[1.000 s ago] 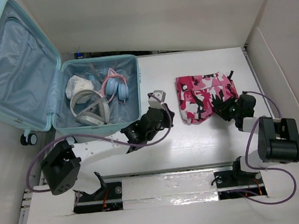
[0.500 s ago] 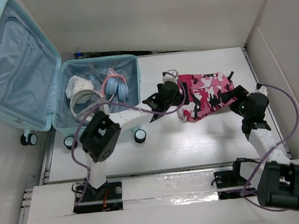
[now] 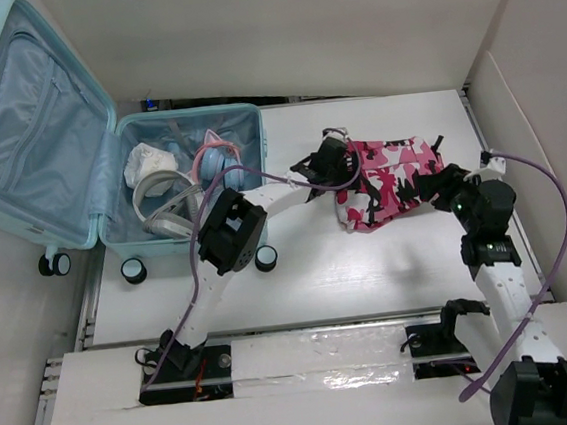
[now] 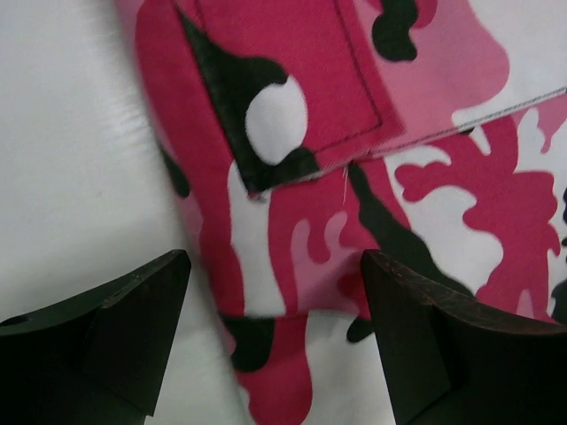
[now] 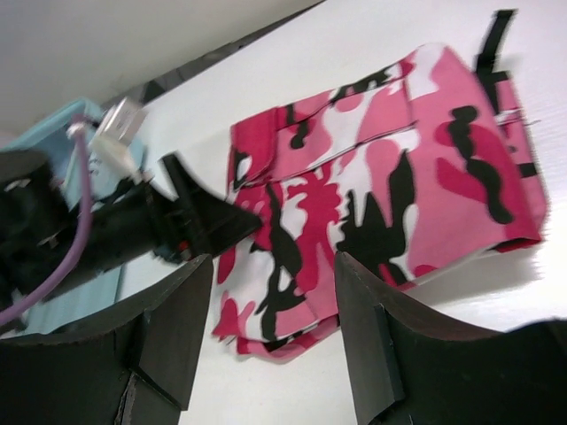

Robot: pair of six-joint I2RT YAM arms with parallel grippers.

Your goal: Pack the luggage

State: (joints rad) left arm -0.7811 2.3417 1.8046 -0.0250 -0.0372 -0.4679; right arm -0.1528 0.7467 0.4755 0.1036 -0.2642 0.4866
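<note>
The luggage lies open at the left, its lid leaning back and its lined base holding grey headphones, blue-and-pink headphones and a white bundle. A folded pink, white and black camouflage garment lies on the white table right of it. My left gripper is at the garment's left edge, open; in the left wrist view the cloth's edge lies between and ahead of its fingers. My right gripper is at the garment's right side, open, with the garment beyond its fingers.
Two caster wheels stick out at the luggage's near side. White walls close in the table at the back and right. The left arm's cable loops over the table between the luggage and the garment.
My left arm has swung from beside the luggage to the garment's left edge, and its jaws have opened. The right arm has stretched out near the garment's right side, jaws now wider.
</note>
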